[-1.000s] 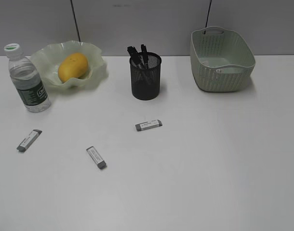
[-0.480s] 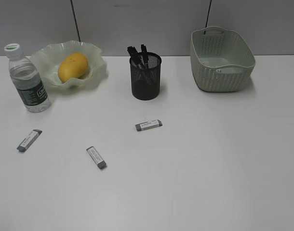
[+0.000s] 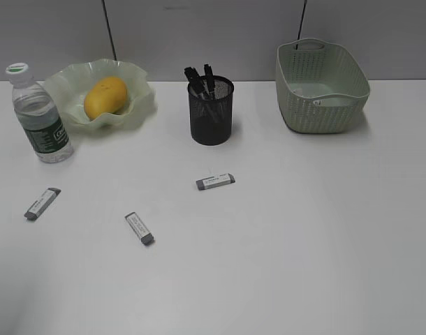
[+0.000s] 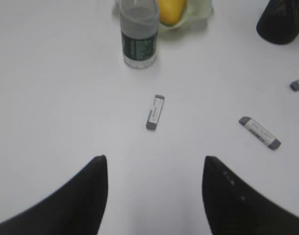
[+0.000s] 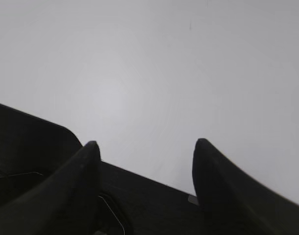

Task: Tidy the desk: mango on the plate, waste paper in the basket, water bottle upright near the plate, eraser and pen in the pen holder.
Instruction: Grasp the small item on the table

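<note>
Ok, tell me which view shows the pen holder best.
The exterior view: the whole pen holder stands upright with dark pens inside. The left wrist view catches only its lower part, cut off at the top right corner. The right wrist view shows none of it.

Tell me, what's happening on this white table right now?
Nothing is being handled. The yellow-orange mango lies in the wavy-rimmed pale green plate, with the clear green-labelled water bottle upright beside it. Three small grey-and-white erasers lie loose on the desk, outside the black mesh pen holder. Both arms' jaws stand open, empty.
</note>
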